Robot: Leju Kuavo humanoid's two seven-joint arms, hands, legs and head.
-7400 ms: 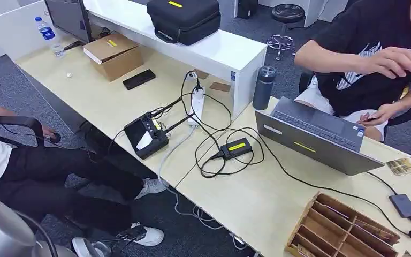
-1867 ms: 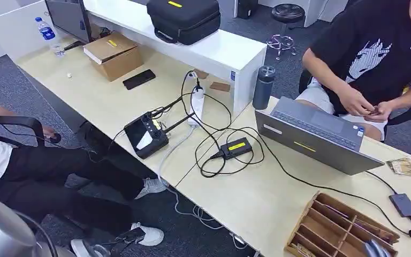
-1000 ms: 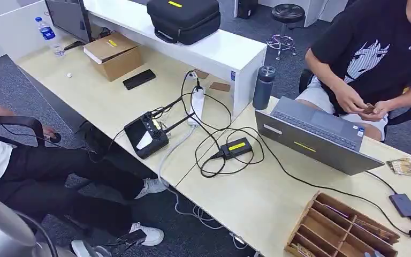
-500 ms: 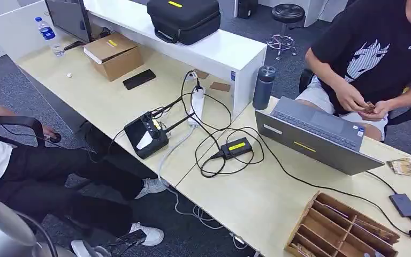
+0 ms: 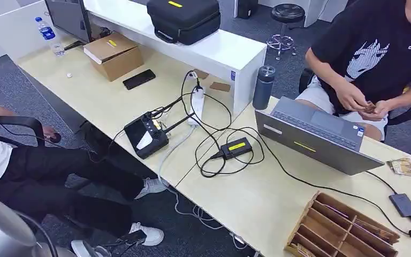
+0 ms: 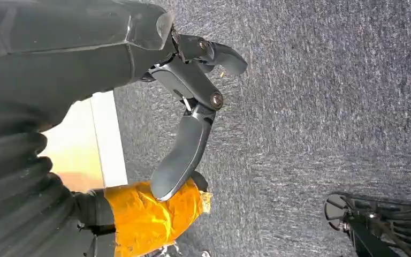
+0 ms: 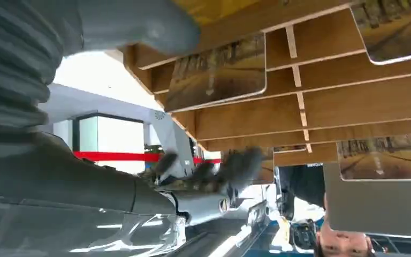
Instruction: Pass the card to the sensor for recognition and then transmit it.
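Right wrist view: right hand [image 7: 208, 174] blurred beside wooden rack [image 7: 321, 101] holding cards [image 7: 217, 72]; grip state can't tell. Left hand [image 6: 190, 107] hangs over carpet, fingers apart, empty. Risk, imo: fingers snag a divider or drag two cards.

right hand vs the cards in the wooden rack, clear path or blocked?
Probably clear. In the right wrist view the right hand is close against the wooden rack, cards standing in its slots. Nothing sits between them. The fingers are blurred, so I cannot tell whether they hold a card.
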